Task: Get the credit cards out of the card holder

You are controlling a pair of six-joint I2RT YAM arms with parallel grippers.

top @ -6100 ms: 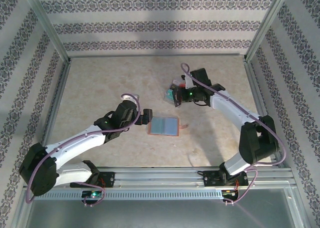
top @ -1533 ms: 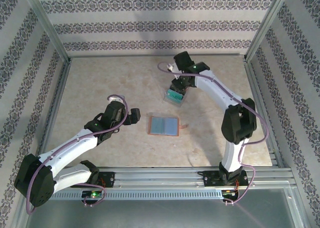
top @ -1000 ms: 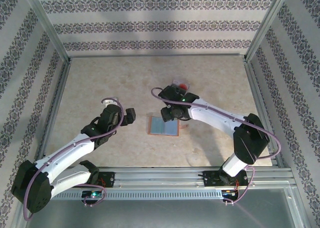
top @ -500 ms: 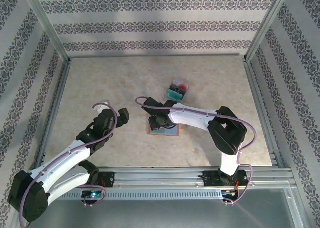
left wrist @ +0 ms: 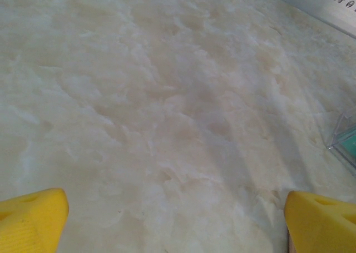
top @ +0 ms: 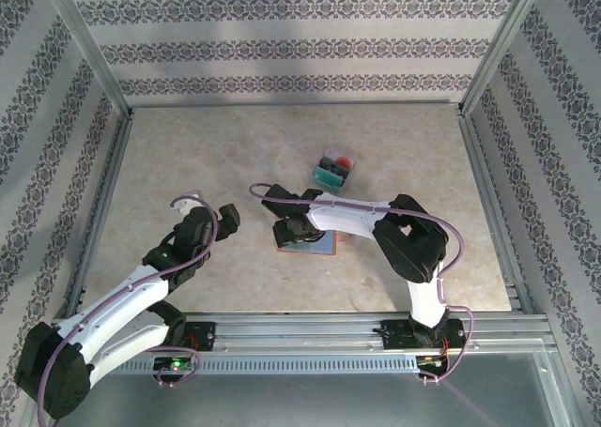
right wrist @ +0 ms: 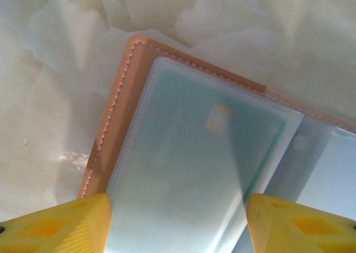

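While right jaws hover parted over card holder [right wrist: 119,114], left jaws wide, empty.

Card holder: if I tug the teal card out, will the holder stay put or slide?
Likely slides: the card holder lies flat on a smooth table, seemingly unpinned. Its clear sleeve looks soft and may flex; the teal card looks stiff.

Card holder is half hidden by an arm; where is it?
Top view: card holder lies open mid-table beneath the right gripper, nearer than the stack of cards.
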